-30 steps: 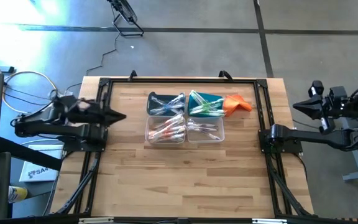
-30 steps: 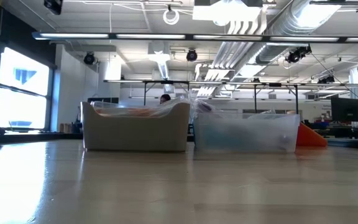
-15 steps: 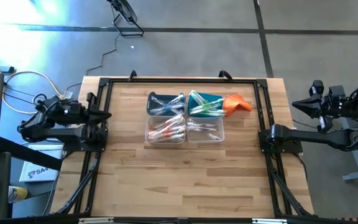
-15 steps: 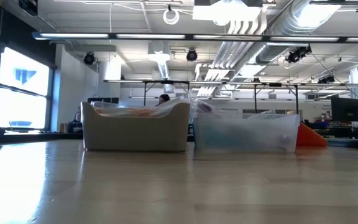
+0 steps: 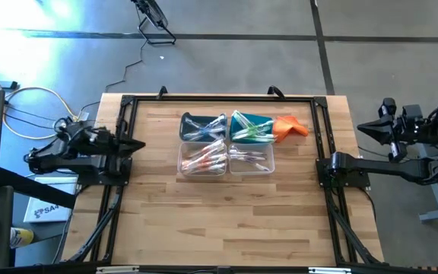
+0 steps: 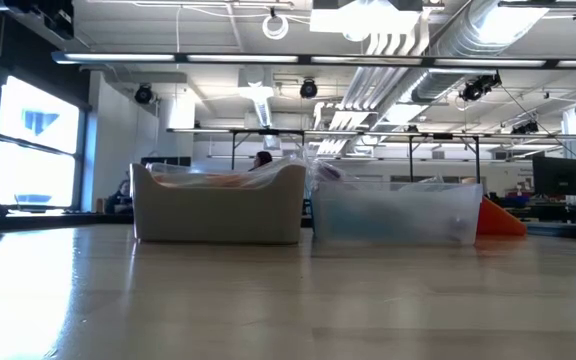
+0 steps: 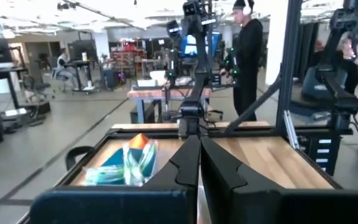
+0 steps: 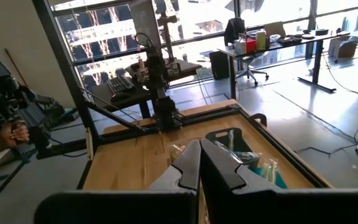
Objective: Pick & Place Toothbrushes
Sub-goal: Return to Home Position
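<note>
high: straight down | low: tabletop level | wrists: inward | all share bins point(image 5: 185, 120)

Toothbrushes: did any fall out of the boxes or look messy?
None lie loose on the table. The toothbrushes sit in the four bins, crisscrossed and some poking over the rims. Only the orange cloth lies crumpled beside the teal bin.

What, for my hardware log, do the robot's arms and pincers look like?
Both arms are dark, nearly black jointed links. The left pincer and right pincer each carry two matte black fingers, broad at the base and tapering to a point. Pale cables trail beside the left arm.
</note>
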